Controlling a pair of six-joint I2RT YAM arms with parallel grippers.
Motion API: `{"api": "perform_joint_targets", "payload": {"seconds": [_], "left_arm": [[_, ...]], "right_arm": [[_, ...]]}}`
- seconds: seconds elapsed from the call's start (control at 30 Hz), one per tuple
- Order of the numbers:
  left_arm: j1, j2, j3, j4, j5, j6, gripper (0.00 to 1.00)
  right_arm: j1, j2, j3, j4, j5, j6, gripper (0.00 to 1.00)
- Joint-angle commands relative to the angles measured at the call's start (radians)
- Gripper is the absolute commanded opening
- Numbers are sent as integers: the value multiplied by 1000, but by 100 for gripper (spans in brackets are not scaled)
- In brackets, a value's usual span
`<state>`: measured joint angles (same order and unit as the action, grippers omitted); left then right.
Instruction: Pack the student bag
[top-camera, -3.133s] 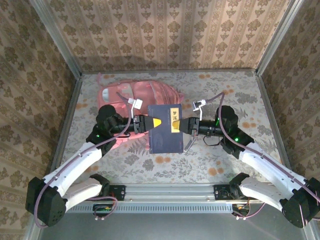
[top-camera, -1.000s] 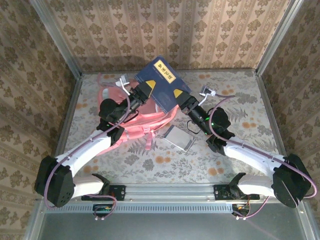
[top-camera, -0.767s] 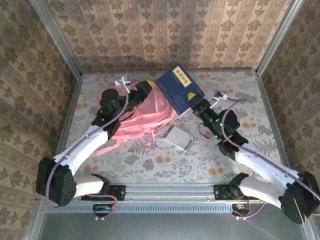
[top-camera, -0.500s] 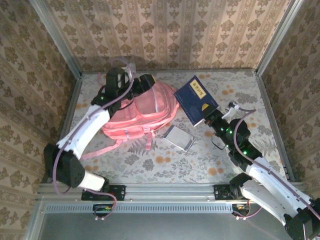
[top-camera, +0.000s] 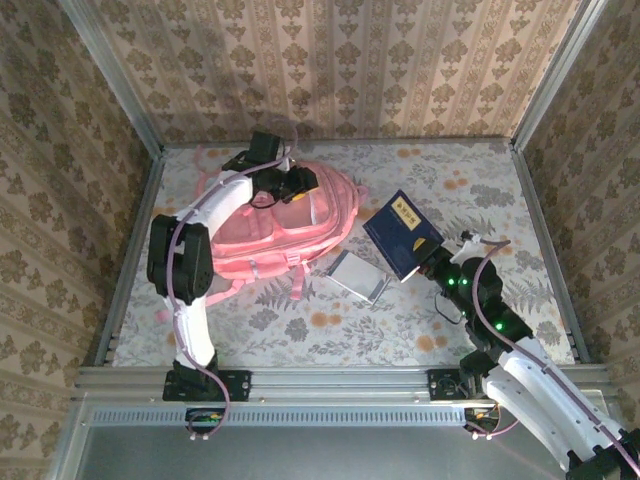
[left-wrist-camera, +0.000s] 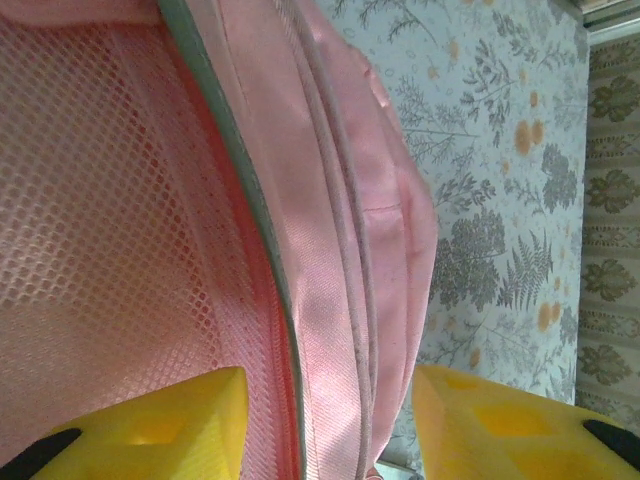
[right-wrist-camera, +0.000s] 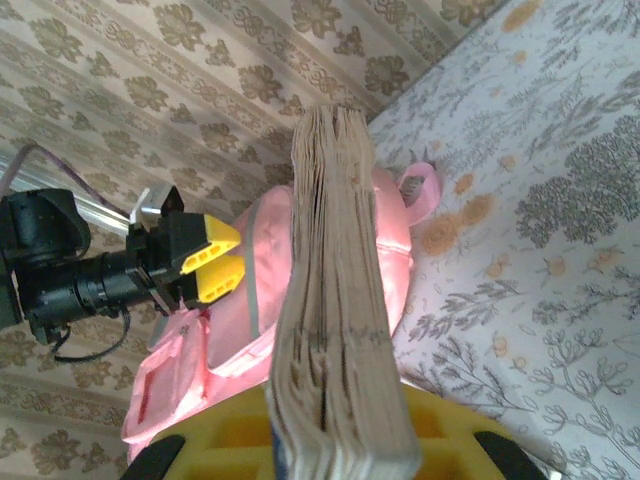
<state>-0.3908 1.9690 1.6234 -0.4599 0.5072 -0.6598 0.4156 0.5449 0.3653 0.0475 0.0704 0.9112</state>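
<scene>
Looking down from above, we see the student bag (top-camera: 270, 235) lying flat at the table's (top-camera: 480, 190) far left, the left gripper (top-camera: 296, 190) at its top edge. The right gripper (top-camera: 430, 262) pinches a blue book (top-camera: 403, 235). On the left wrist view, yellow fingers (left-wrist-camera: 150, 435) stand spread astride the rim. It looks like soft, floppy fabric, so we'd grab that stitched seam. On the right wrist view, the book sits clamped, its page edges facing us.

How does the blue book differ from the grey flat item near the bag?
The blue book is clamped in the right gripper, raised and tilted; the grey flat item lies loose on the table. The book is dark and looks larger; the grey item is pale. Both are outside the student bag.
</scene>
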Motion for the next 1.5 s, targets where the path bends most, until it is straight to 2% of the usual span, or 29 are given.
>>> {"api": "perform_joint_targets", "payload": {"seconds": [0.0,0.23,0.47,0.57,0.67,0.73,0.9,1.03,1.27,1.33,1.47], "left_arm": [[9,14,39,14,52,5,47],[6,35,39,52,73,-4,37],[-13,77,52,37,71,28,34],[-21,127,107,-65,27,91,26],[-20,136,125,-100,19,117,11],[-21,118,137,-135,2,153,0],[-20,-14,187,-282,-82,302,0],[-13,-182,118,-304,-89,349,0],[-13,-472,-39,-339,-131,407,0],[-10,-526,-81,-320,-119,404,0],[-7,-542,-109,-331,-50,416,0]], "right_arm": [[-10,-25,-27,19,-24,-15,0],[-21,-10,-45,40,-50,2,0],[-24,5,-52,55,-59,8,0],[-27,20,-49,59,-60,8,0],[-28,34,-49,79,-69,7,0],[-29,39,-40,78,-70,0,0],[-31,73,38,0,-66,-83,0],[-43,142,131,-50,-93,-145,0],[-93,299,293,-66,-256,-173,0],[-97,369,329,-31,-351,-134,0],[-81,540,371,175,-598,15,0]]}}
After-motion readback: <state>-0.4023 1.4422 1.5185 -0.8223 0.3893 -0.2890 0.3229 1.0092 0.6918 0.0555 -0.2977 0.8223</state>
